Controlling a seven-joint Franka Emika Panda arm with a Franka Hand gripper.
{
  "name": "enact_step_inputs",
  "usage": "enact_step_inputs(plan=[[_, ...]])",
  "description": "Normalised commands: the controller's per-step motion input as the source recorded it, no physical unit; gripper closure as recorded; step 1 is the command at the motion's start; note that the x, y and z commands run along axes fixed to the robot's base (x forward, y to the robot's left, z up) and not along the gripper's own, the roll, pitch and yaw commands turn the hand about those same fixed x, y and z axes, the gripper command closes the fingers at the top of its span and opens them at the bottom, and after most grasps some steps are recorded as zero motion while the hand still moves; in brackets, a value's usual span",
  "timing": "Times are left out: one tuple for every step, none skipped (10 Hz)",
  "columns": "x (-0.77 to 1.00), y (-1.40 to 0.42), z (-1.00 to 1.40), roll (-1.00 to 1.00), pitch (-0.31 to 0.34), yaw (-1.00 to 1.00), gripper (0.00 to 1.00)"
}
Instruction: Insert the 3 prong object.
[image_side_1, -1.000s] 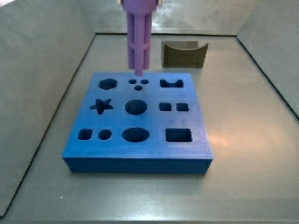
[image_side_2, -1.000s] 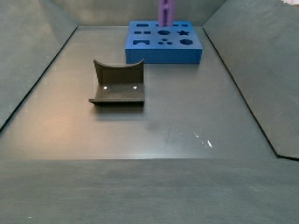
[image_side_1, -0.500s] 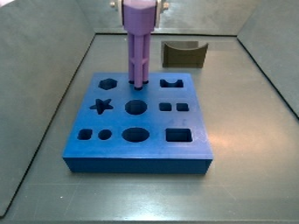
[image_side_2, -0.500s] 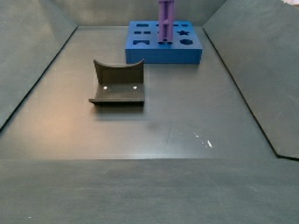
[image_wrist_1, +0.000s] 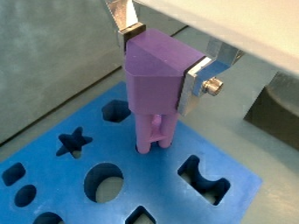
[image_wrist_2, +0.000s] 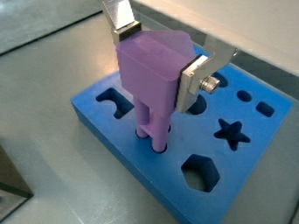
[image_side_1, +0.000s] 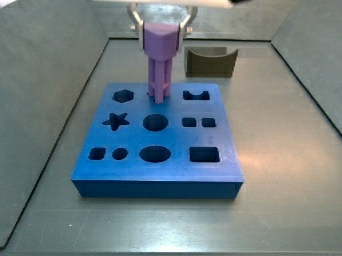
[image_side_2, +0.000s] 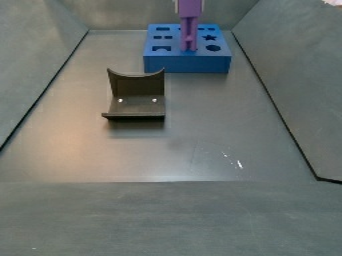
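In a side view, the blue block (image_side_1: 158, 140) lay flat on the gray floor (image_side_1: 287, 200). It had many shaped holes: a star hole (image_side_1: 116, 122) at 9 o'clock, a big round hole (image_side_1: 156, 122) in the middle and a rectangular hole (image_side_1: 205, 154) at 4 o'clock. The gripper (image_side_1: 162, 14) hung over the block's far row, pinching the 3 prong object (image_side_1: 159, 60) by its thick top. The purple peg stood upright, its thin lower end touching the block at the small holes at 12 o'clock. Both wrist views showed the silver fingers (image_wrist_1: 201, 75) pressed on the peg's sides (image_wrist_2: 153, 74). A dark brown notched block (image_side_1: 211, 62) sat behind, at 1 o'clock, well apart.
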Motion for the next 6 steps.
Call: enact_step_inputs(plan=[[0.07,0.00,-0.41,0.00,-0.037,0.00,1.00],[0.01,0.00,-0.39,0.00,-0.054,0.00,1.00],[0.00,0.00,-0.25,-0.08,-0.083,0.00,1.00],[0.00,0.00,-0.10,-0.07,-0.071,0.00,1.00],[-0.05,0.00,-0.03,-0.01,-0.066,0.00,1.00],[0.00,0.00,0.00,0.00,0.000,0.00,1.00]])
